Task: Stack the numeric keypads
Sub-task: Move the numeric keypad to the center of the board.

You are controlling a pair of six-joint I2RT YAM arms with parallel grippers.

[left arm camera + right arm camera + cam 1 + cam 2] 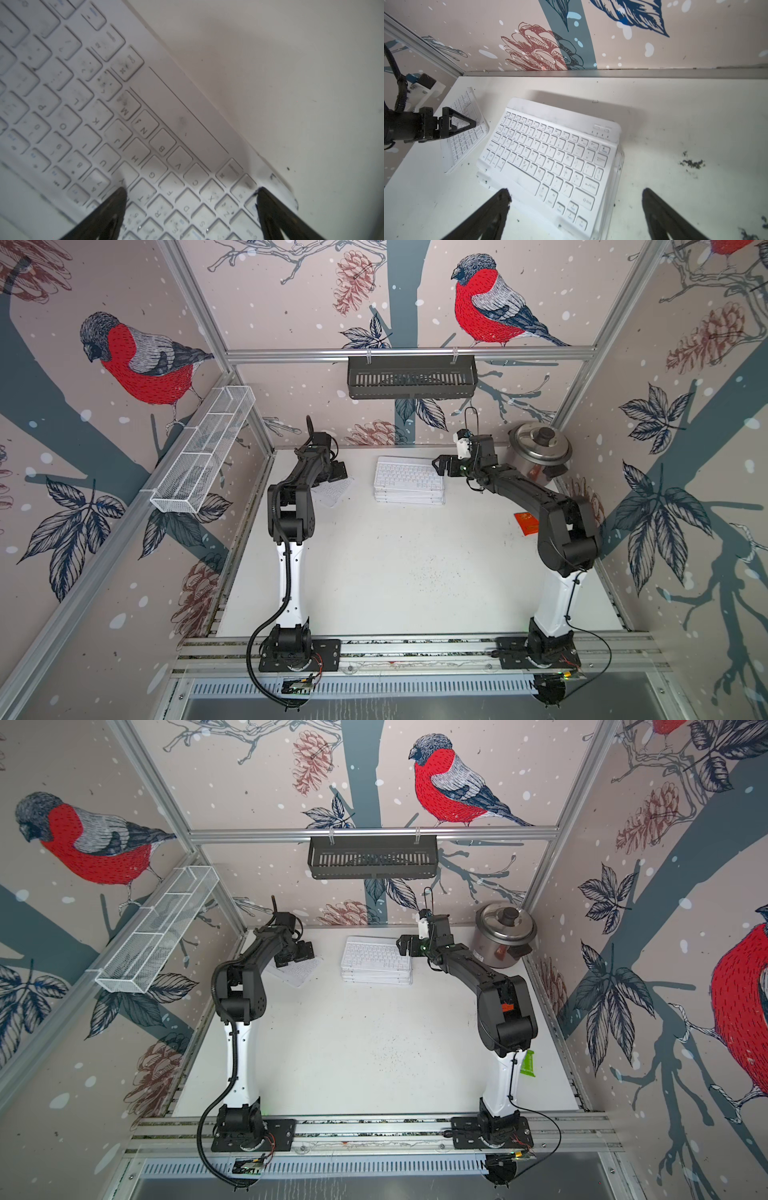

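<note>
"Left wrist view: left gripper (pixel 191 191) spread wide, empty, low over the loose keypad (pixel 104 116). Pickup step?"
"I'd judge so. Next it must pinch that thin edge and carry it onto the stack (pixel 550 158) just beside."
"Right gripper (pixel 577 192)?"
"Also splayed, empty, over the stack's edge. The right wrist view and both top views show the gap between stack and loose keypad."

A lidded steel pot (pixel 540 450) stood on the table (pixel 395 572), in its far right corner; a black basket (pixel 411 377) hung from the back rail (pixel 291 354) (a wire basket (pixel 203 448) on the left).
</note>
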